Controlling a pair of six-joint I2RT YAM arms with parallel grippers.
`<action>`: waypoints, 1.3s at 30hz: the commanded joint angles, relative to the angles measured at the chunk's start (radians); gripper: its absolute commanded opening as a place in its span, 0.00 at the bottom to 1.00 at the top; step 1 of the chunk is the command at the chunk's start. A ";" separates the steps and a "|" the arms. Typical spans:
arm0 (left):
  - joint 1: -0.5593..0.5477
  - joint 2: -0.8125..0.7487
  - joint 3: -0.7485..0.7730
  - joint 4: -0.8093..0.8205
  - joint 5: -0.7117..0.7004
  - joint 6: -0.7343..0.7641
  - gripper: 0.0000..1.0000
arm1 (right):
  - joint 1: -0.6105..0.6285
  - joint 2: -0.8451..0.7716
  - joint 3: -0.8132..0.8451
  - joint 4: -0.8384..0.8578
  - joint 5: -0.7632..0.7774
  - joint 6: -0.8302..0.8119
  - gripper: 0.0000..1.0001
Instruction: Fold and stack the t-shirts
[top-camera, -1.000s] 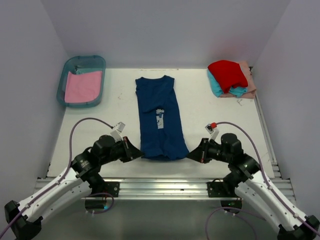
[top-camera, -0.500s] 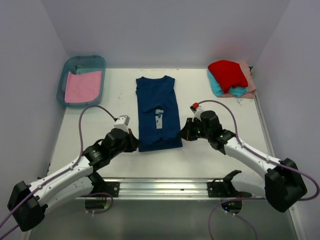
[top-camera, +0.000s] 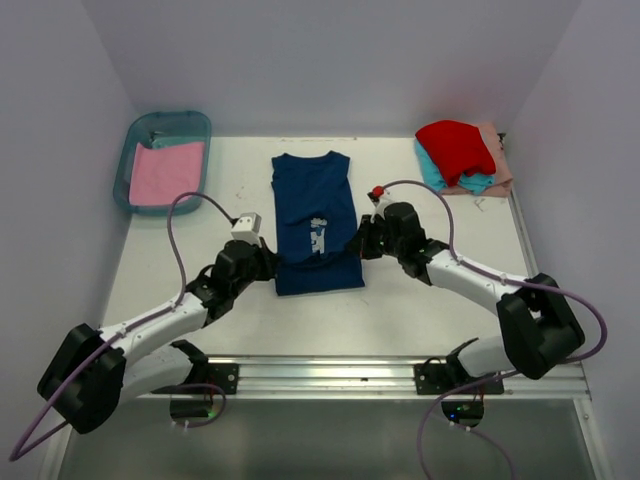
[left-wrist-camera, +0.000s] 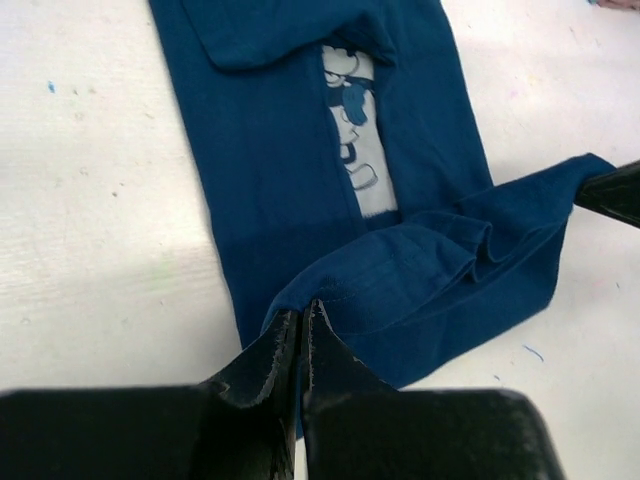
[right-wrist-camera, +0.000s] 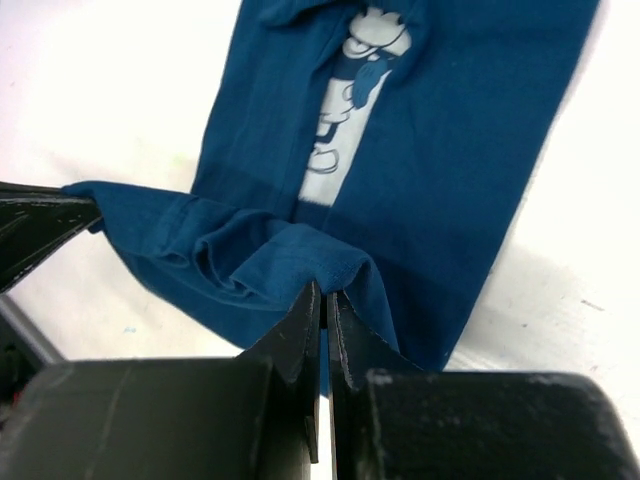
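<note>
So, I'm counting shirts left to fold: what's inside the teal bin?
A pink shirt lies flat in the bin, covering most of its floor. Anything beneath it is hidden.

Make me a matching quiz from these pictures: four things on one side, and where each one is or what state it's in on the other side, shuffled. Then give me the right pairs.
Things:
1. navy shirt
2. pink shirt
3. red shirt
4. left gripper

Places or states:
a. on top of the pile at the far right
b. shut on a corner of cloth
c. in the middle of the table, near end lifted
d. in the bin at the far left

Pairs: 1-c, 2-d, 3-a, 4-b
</note>
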 joint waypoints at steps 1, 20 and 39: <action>0.062 0.077 -0.003 0.179 0.038 0.050 0.00 | -0.006 0.035 0.058 0.063 0.091 -0.008 0.00; 0.262 0.570 0.394 0.314 0.274 0.076 0.00 | -0.103 0.390 0.409 -0.009 0.276 0.049 0.00; 0.434 0.346 0.340 0.177 0.402 -0.031 1.00 | -0.147 0.141 0.315 -0.091 0.223 -0.034 0.99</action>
